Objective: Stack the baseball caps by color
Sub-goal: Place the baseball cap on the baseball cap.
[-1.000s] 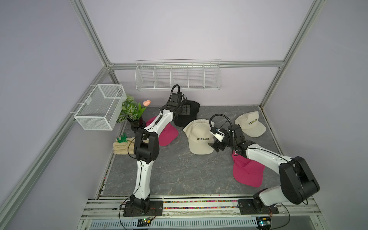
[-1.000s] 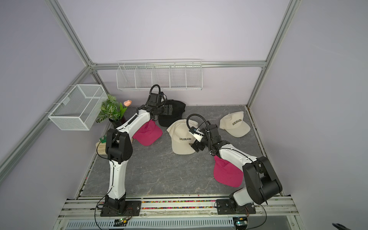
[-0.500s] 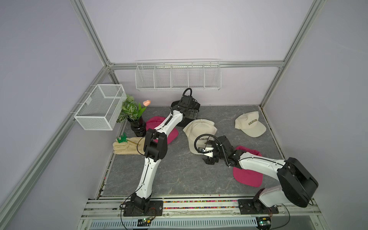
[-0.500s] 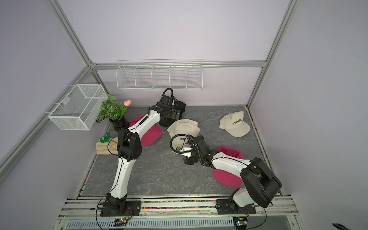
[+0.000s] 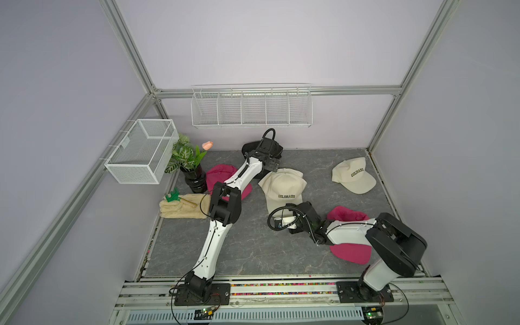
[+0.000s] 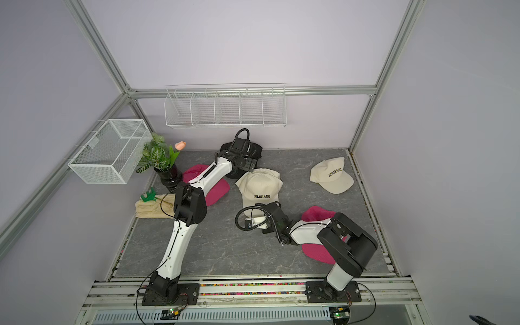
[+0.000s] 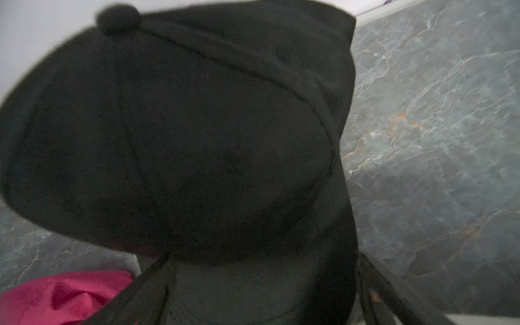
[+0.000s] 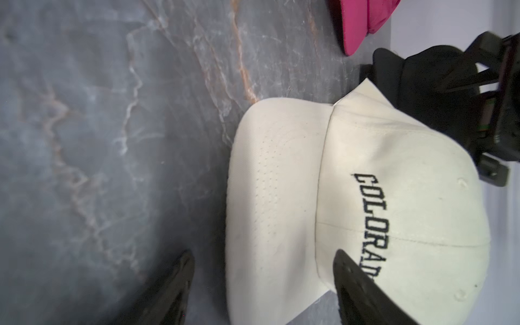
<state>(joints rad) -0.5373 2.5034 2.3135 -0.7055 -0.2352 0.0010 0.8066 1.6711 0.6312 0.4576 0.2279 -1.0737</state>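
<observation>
"COLORADO" on cream cap [image 8: 365,174]; right gripper [image 8: 263,254] parted astride brim edge, bare floor [image 8: 112,140] beside; left gripper [image 7: 264,270] wide at black cap [image 7: 197,126].

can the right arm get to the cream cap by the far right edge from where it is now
Probably yes. The right pincer sits open at the middle cream cap's brim, gripping nothing yet, and only bare table lies between it and the far cream cap.

Left gripper [image 7: 263,258] spread wide, right gripper [image 8: 263,254] jaws apart, low
</observation>
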